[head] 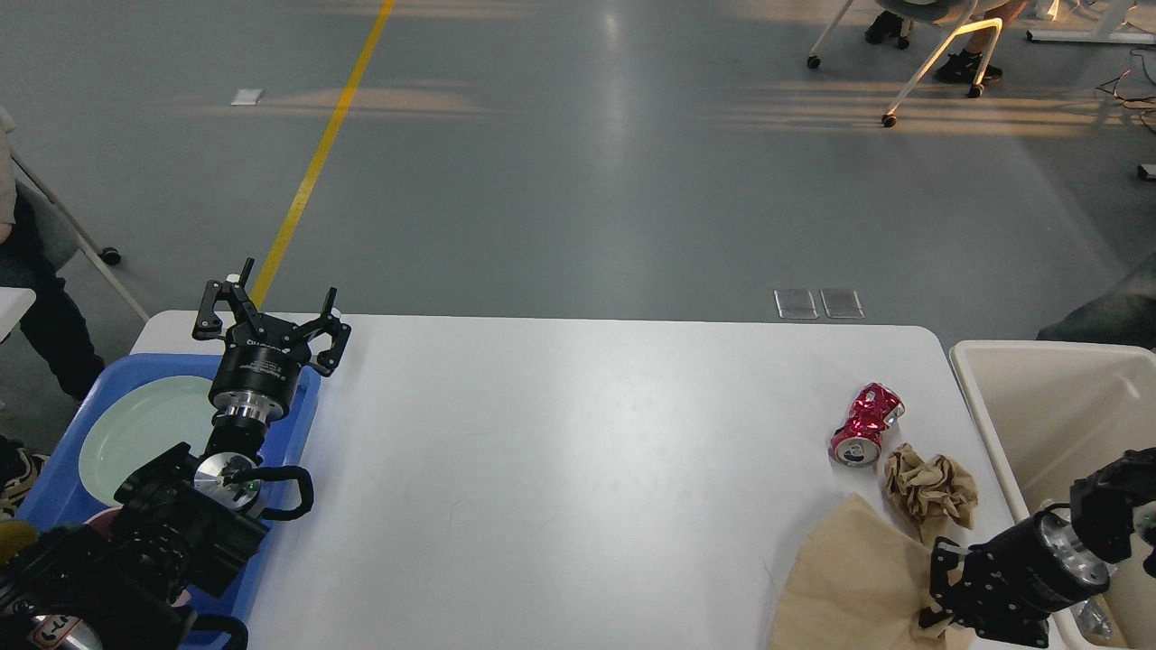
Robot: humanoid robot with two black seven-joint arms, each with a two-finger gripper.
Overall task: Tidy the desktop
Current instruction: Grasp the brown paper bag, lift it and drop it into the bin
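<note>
The right pincer [939, 600] sits dark at the brown paper's [849, 587] right edge, its fingers too merged to tell whether they grip the sheet. The paper's lower part runs off the bottom edge. The desk's [578, 469] near side is cut off there too. The bin [1039, 397], right of the desk, is cut by the right edge, and a small clear thing inside it near the arm is too indistinct to name. On the desk's left end, the left arm hides much of the tray [302, 424] and part of the plate [135, 433].
</note>
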